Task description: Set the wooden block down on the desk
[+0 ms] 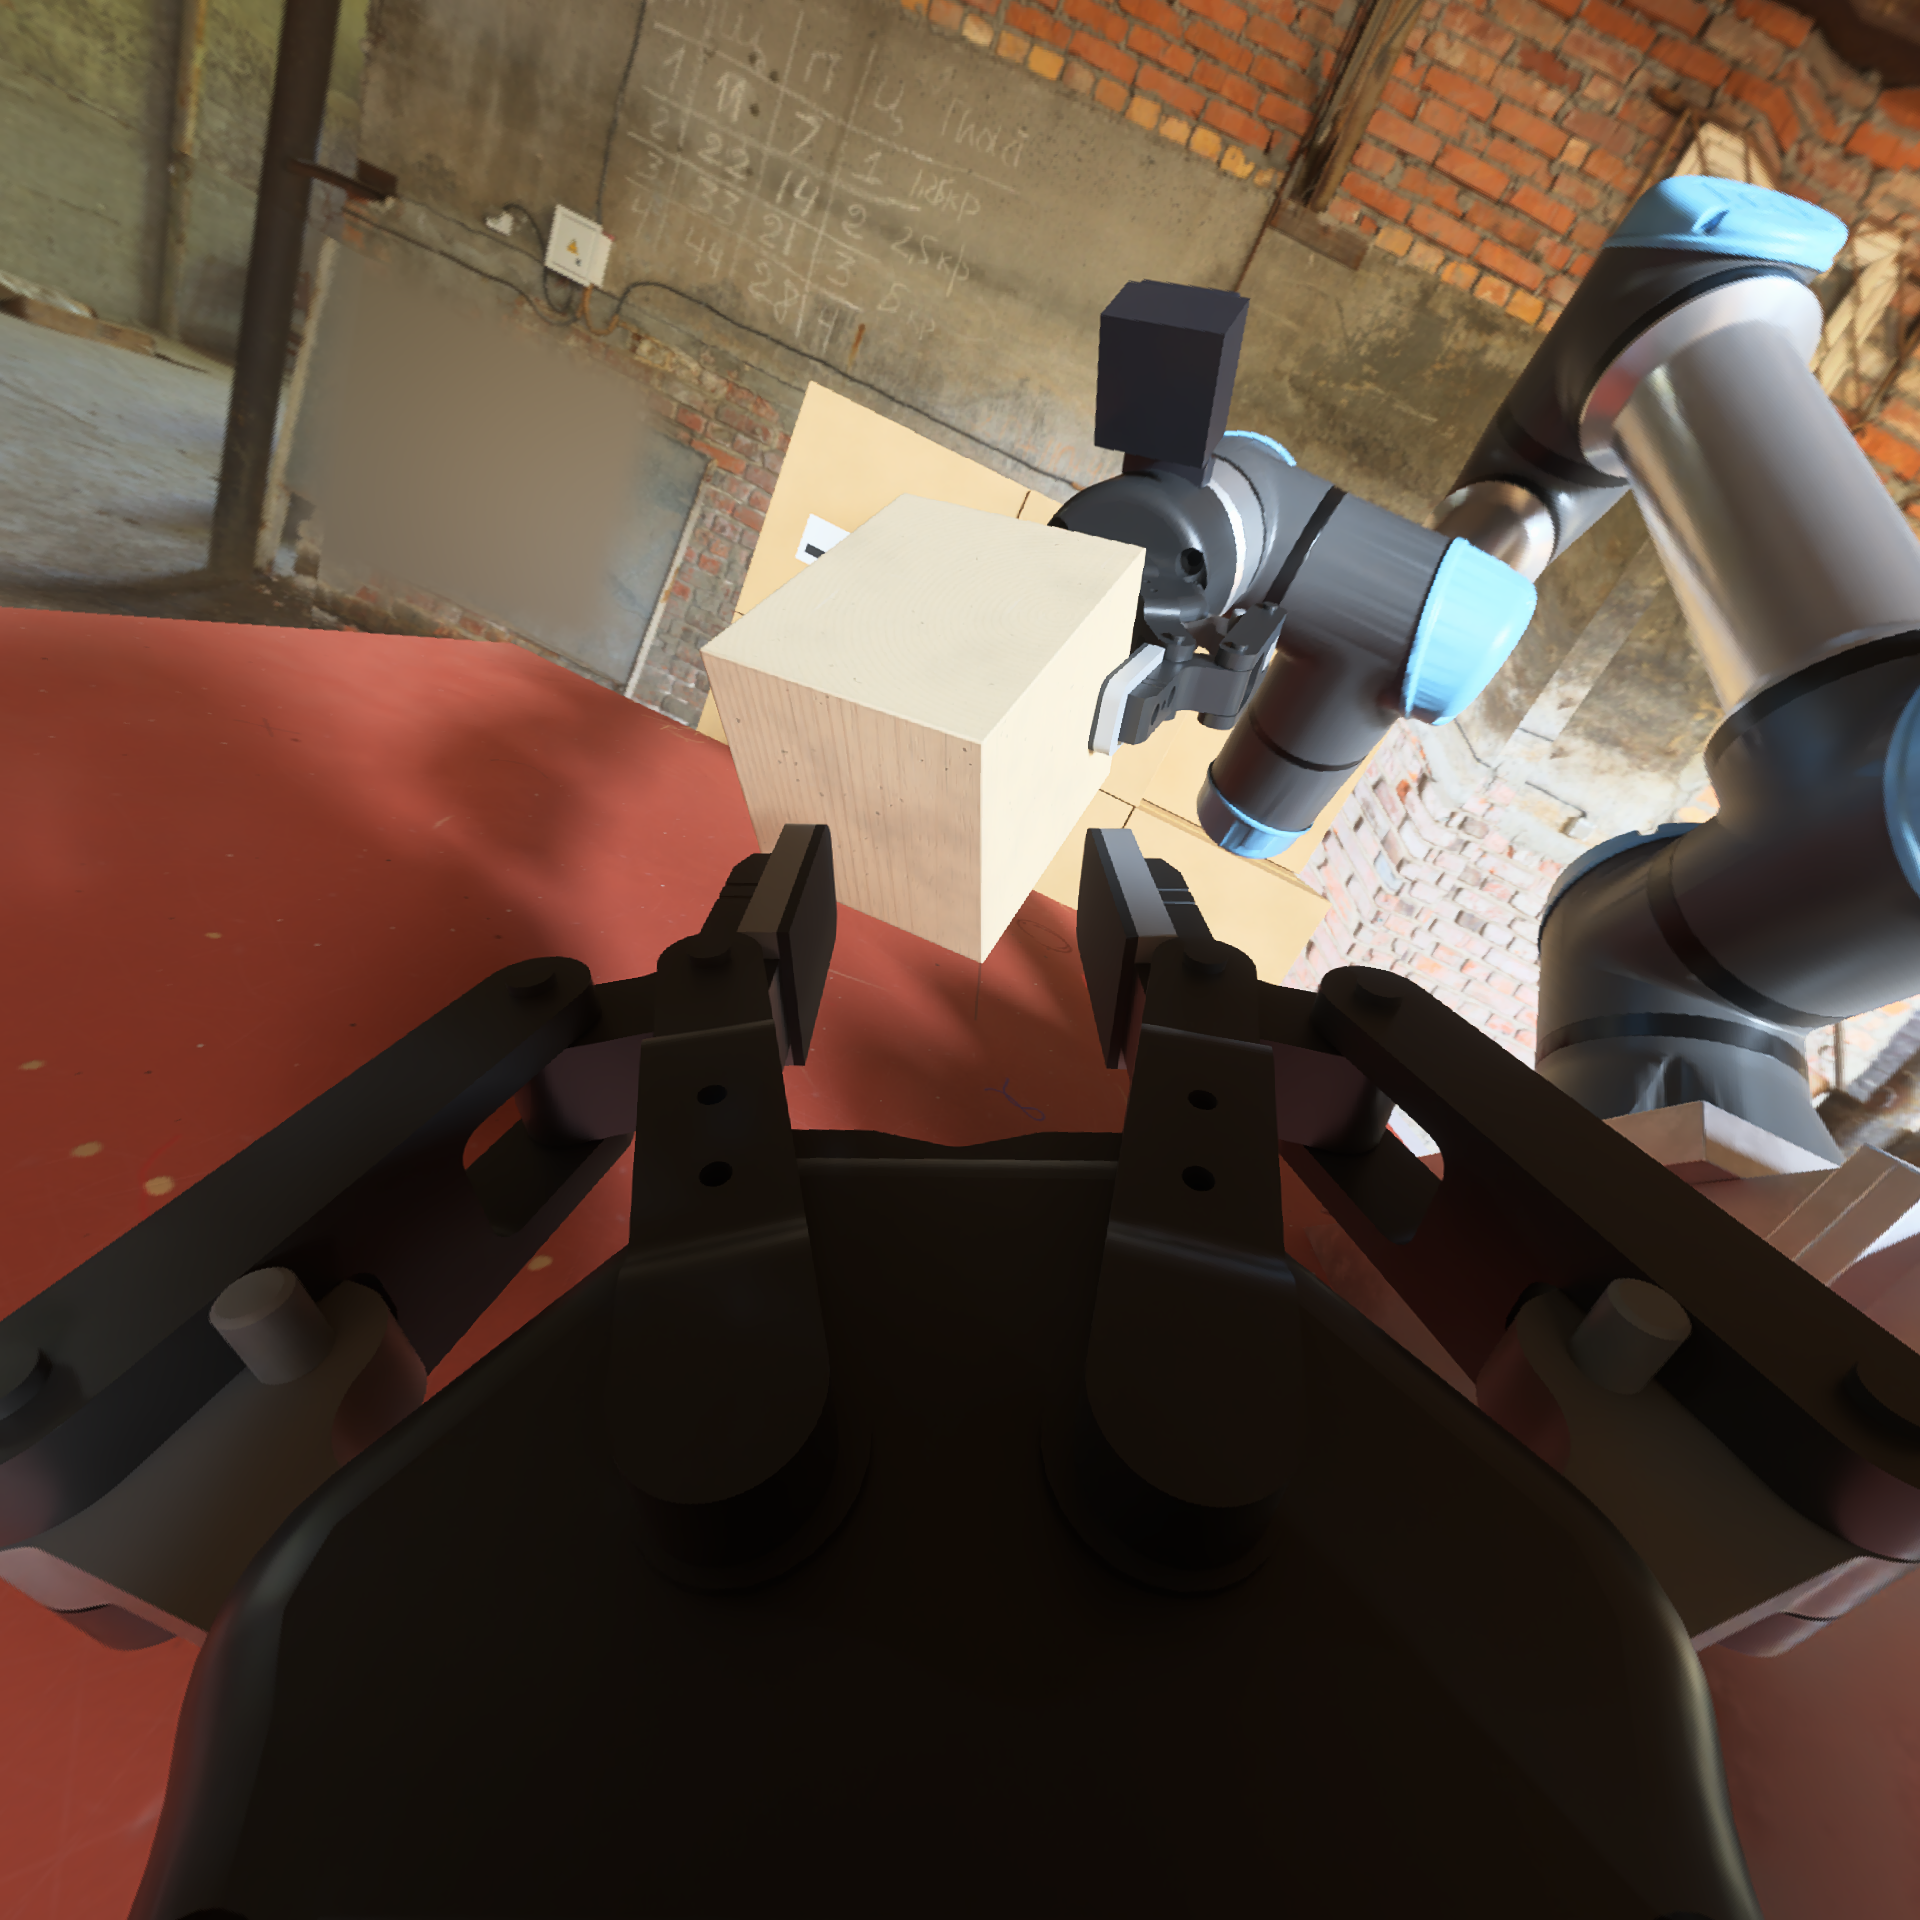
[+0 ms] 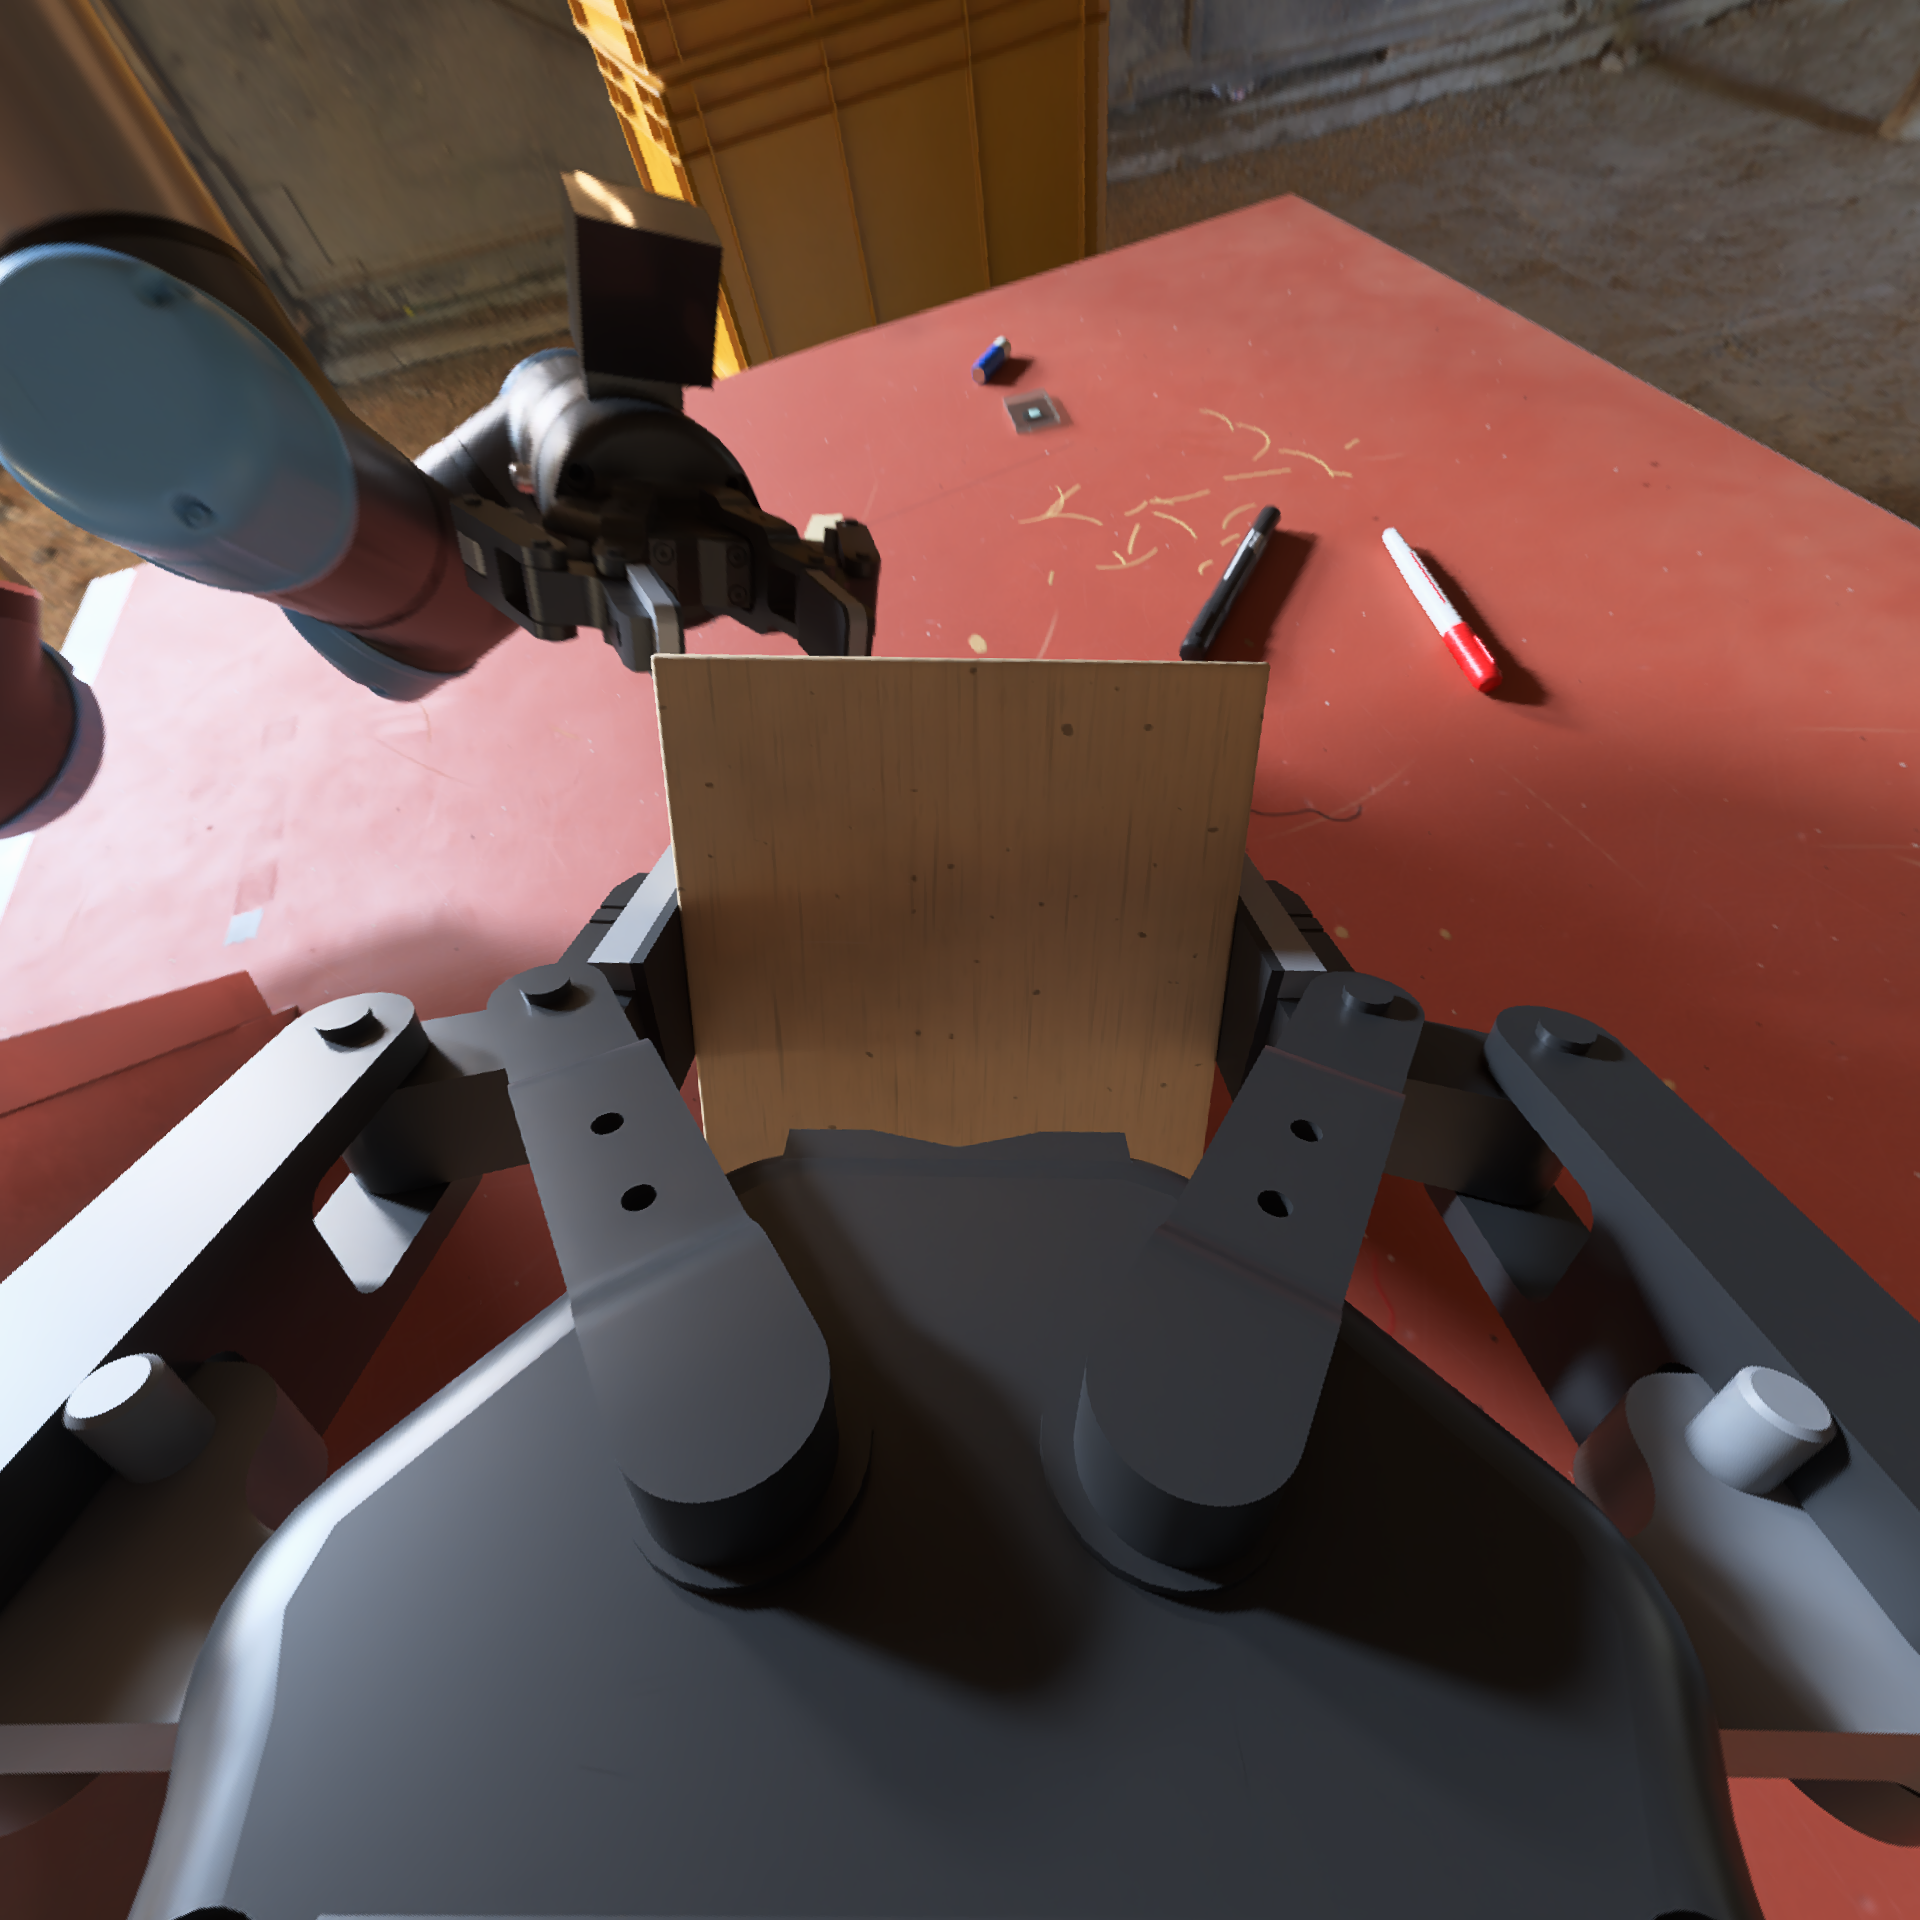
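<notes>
A pale wooden block (image 1: 925, 717) hangs in the air above the red desk (image 1: 312, 852). In the right wrist view the block (image 2: 961, 894) fills the space between my right gripper's fingers (image 2: 644, 935), which are shut on its two sides. My right gripper (image 1: 1127, 686) shows at the block's far side in the left wrist view. My left gripper (image 1: 956, 935) is open and empty, its fingertips just in front of and below the block, not touching it. It also shows in the right wrist view (image 2: 748, 603), just beyond the block's far edge.
On the desk (image 2: 1558, 831) beyond the block lie a black marker (image 2: 1231, 582), a red-capped white marker (image 2: 1439, 608), a small blue object (image 2: 990, 360), a small grey square (image 2: 1036, 414) and wood shavings (image 2: 1195, 499). Cardboard boxes (image 1: 862, 468) stand behind the desk, a yellow crate (image 2: 883, 156) at its far edge.
</notes>
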